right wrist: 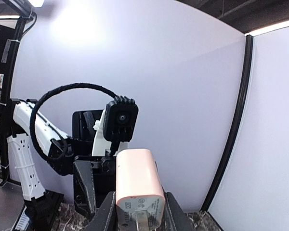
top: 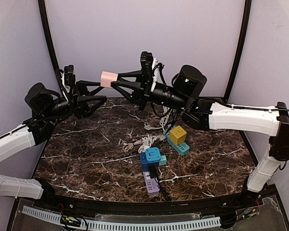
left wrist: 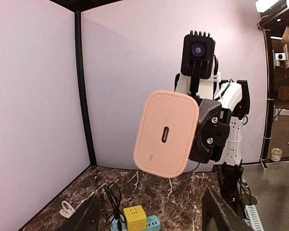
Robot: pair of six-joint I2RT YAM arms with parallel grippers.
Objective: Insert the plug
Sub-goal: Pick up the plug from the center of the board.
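A pink charger plug (top: 108, 79) is held high above the table, between the two arms. My right gripper (top: 115, 81) is shut on it. In the right wrist view the plug (right wrist: 135, 185) sits between my fingers (right wrist: 105, 214) with its metal prongs toward the camera. In the left wrist view the plug (left wrist: 166, 132) shows its USB-C port face, with the right gripper's black finger beside it. My left gripper (top: 102, 91) is open and empty, facing the plug and just short of it; its fingers (left wrist: 86, 216) stand wide apart.
On the marble table lie a yellow cube socket (top: 178, 134) on a teal strip (top: 182, 147), a blue cube socket (top: 151, 156), a purple strip (top: 152, 185) with a black cable plugged in, and coiled white cable (top: 144, 142). The yellow cube (left wrist: 135, 217) also shows in the left wrist view.
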